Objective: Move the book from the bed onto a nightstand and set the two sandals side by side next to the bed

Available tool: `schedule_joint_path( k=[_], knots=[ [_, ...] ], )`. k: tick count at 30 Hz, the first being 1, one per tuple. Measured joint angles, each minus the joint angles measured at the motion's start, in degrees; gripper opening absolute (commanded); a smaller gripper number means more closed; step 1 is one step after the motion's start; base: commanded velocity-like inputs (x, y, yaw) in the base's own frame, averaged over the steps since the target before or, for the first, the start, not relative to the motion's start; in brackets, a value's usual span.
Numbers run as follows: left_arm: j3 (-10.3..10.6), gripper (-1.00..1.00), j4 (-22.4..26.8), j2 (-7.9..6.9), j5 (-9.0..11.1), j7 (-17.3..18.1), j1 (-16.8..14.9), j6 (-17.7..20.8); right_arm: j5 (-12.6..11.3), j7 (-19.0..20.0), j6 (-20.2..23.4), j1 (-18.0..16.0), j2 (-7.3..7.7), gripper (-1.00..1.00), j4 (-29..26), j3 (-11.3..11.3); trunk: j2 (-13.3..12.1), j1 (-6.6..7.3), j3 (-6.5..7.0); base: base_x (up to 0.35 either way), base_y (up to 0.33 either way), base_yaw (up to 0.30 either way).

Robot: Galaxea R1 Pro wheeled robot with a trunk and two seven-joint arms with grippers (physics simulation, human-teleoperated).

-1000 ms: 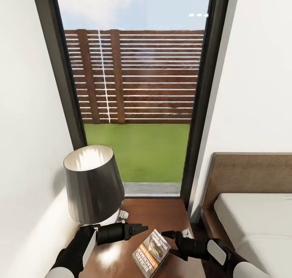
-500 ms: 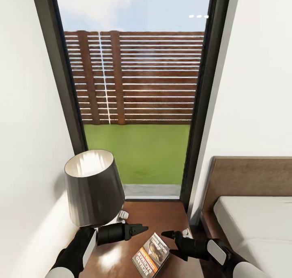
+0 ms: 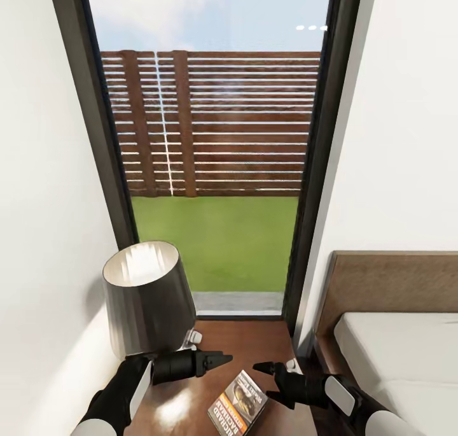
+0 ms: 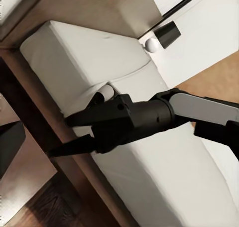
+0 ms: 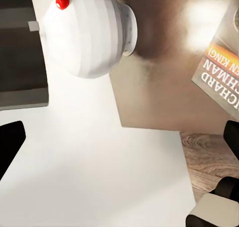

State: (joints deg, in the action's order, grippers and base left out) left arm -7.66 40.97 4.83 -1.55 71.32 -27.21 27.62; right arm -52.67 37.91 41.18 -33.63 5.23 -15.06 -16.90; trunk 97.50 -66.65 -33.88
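On the left stands the table lamp (image 3: 147, 296) with its dark shade, at the wall end of the nightstand (image 3: 254, 337). Just in front of its base hangs the left gripper (image 3: 224, 358), its fingers (image 3: 219, 356) pointing across toward the bed and spread wide apart, holding nothing.

Next along is the book (image 3: 238, 403). It lies flat on the nightstand's glossy top, near the front edge, cover up with the orange band showing. Its long axis runs on a diagonal, from the near left corner up toward the far right. It sits between the 2 grippers and a little nearer the robot than both.

Then the right gripper (image 3: 262, 377), fingers (image 3: 261, 365) plainly apart and empty, tips aimed back toward the lamp, hovering just beside the book's far right corner. That arm looks the nearer of the 2 to the book.

Furthest right is the bed (image 3: 394, 277), brown headboard and pale mattress, close by the nightstand.

So the book looks delivered. I'd judge the sandals are next, which calls for the robot to turn away from here.
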Motion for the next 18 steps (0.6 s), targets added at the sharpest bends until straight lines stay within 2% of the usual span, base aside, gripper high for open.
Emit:
schedule_joint_path(
  k=[2, 6, 9, 11, 13, 18],
  knots=[
    [0.0, 1.00, 0.0, -0.03, -0.1, -0.7, 0.0, 0.0, 0.0, 0.0, -0.5, 0.0, 0.00, 1.00, 0.0, 0.0, -0.8, 0.44, 0.36, 0.000, 0.000, 0.000],
    [0.1, 1.00, 0.0, -0.06, -0.2, -5.2, 0.0, -0.2, 0.1, 0.0, -1.3, 0.0, -0.04, 1.00, 0.0, 0.0, -2.4, 1.32, 1.08, 0.000, 0.000, 0.000],
    [0.1, 1.00, 0.1, -0.05, -0.1, -13.1, 0.0, -1.2, 0.1, -0.1, -1.5, 0.0, -0.04, 1.00, 0.0, 0.0, -3.6, 1.98, 1.62, 0.000, 0.000, 0.000],
    [0.1, 1.00, 0.1, -0.03, -0.1, -15.4, 0.0, -1.8, 0.1, -0.1, -1.5, 0.0, -0.04, 1.00, 0.0, 0.0, -4.4, 2.42, 1.98, 0.000, 0.000, 0.000],
    [0.2, 1.00, 0.1, 0.00, -0.1, -20.1, 0.0, -3.1, 0.1, -0.1, -1.5, 0.0, -0.05, 1.00, 0.0, 0.0, -5.2, 2.86, 2.34, 0.000, 0.000, 0.000],
    [0.2, 1.00, 0.1, 0.01, -0.1, -24.2, 0.0, -3.6, 0.1, -0.1, -1.5, 0.0, -0.03, 1.00, 0.0, 0.0, -7.2, 3.96, 3.23, 0.000, 0.000, 0.000]
  ],
)
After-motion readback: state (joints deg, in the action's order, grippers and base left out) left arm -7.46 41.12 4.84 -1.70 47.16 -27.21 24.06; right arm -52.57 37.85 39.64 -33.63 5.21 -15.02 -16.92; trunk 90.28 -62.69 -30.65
